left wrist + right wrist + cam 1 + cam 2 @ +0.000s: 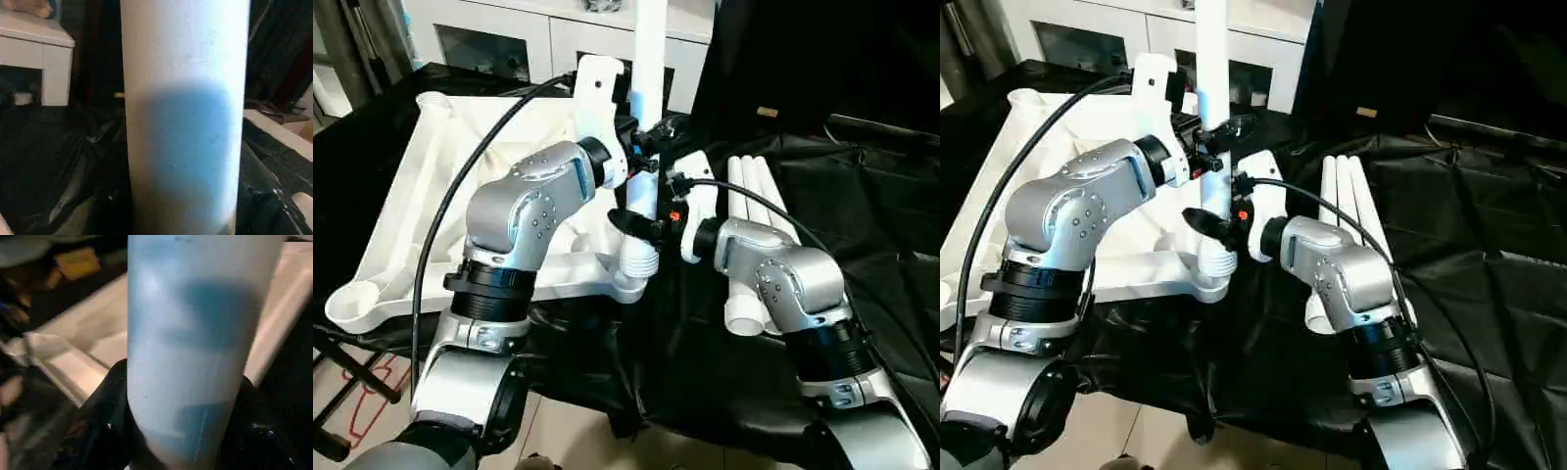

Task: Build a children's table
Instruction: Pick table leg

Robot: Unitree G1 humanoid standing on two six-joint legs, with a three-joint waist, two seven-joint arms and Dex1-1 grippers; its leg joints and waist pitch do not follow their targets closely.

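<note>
Black cloth covers the surface [891, 225]; white cabinet [509, 39] behind. Table top [421, 206] lies underside up, an upright leg at its near corner socket [636, 279], threaded end still outside it. Left gripper [641, 137] grasps the leg higher up; right gripper [651, 223], fingers around it just above the threaded end, looks clenched on it too. Three spare legs [754, 196] lie beside the right arm. Step in hand, as judged: seating this leg. Next move calls for a twist or downward press, keeping it plumb.
</note>
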